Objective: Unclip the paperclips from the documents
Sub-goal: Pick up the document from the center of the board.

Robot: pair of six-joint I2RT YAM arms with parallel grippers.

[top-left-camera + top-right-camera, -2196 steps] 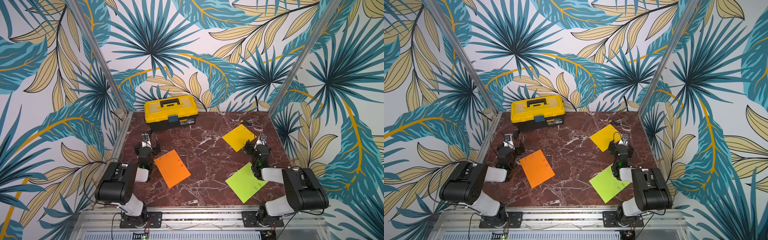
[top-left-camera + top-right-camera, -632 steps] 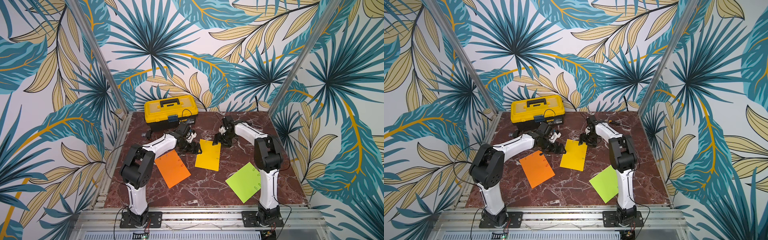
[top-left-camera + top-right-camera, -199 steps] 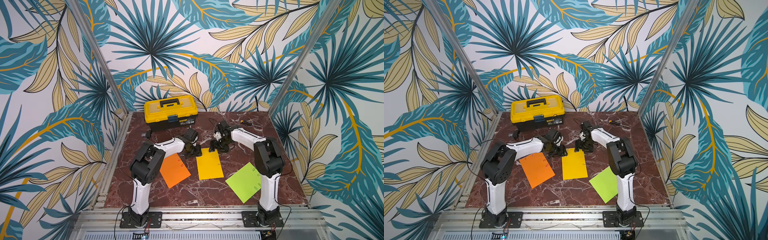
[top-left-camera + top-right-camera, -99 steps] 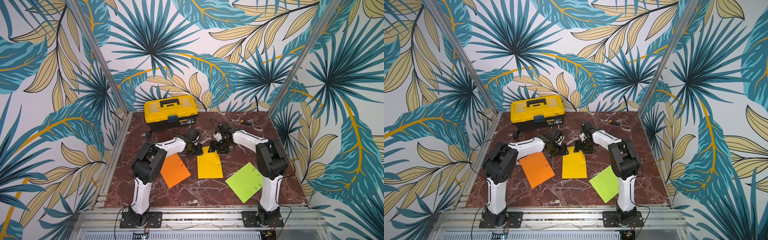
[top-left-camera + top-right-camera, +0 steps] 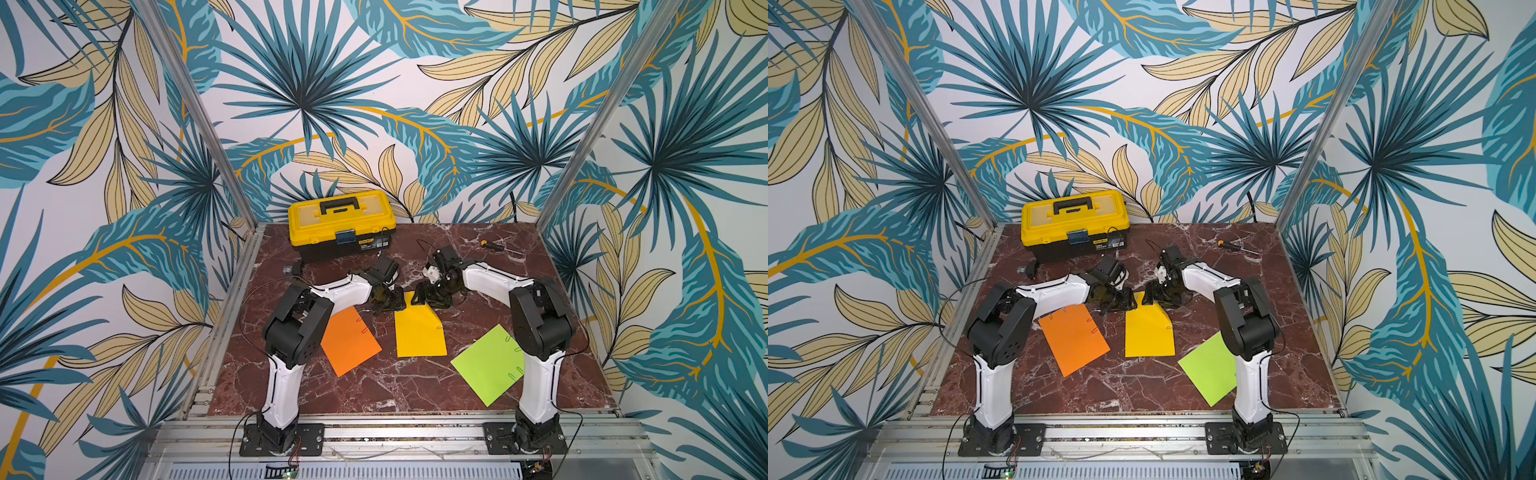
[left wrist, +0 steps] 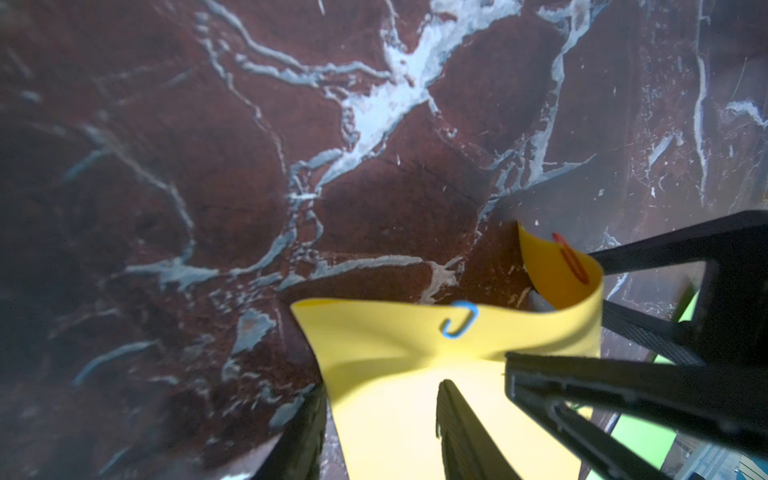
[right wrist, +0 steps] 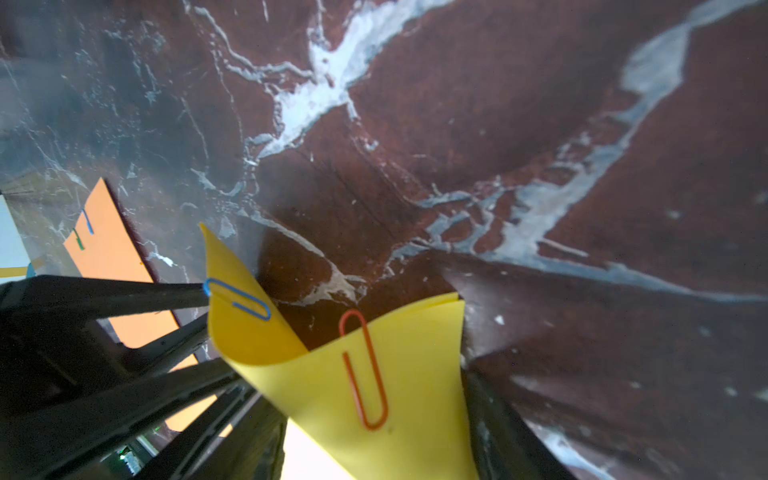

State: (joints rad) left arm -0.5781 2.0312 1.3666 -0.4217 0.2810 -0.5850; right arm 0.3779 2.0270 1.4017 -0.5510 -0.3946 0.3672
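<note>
Meeting at frame centre in both top views, the left gripper (image 5: 388, 301) and right gripper (image 5: 428, 297) flank the far end of a yellow paper sheet (image 5: 1148, 332), which rises off the red-brown marble table (image 5: 374, 386) between them. An orange paper sheet (image 5: 349, 340) lies flat to its left and a lime-green paper sheet (image 5: 486, 365) at lower right, both with small clips on their edges. A yellow-and-black plastic toolbox (image 5: 340, 220) stands above them, with a yellow-handled screwdriver (image 5: 492, 246) at upper right.

At the bottom of the left wrist view, the left gripper (image 6: 382, 386) holds its jaws partly apart. The yellow paper sheet (image 6: 395, 345) lies across the gap, not pinched. A blue wire paperclip (image 6: 459, 320) sits on its lifted edge at centre, and a red wire paperclip (image 6: 571, 259) on the curled corner at right.

Low in the right wrist view, the right gripper (image 7: 365, 395) stands wide, the curled sheet filling its jaws. Whether they squeeze it cannot be told. The red wire paperclip (image 7: 365, 374) shows at lower centre, the blue wire paperclip (image 7: 237, 297) to its left.
</note>
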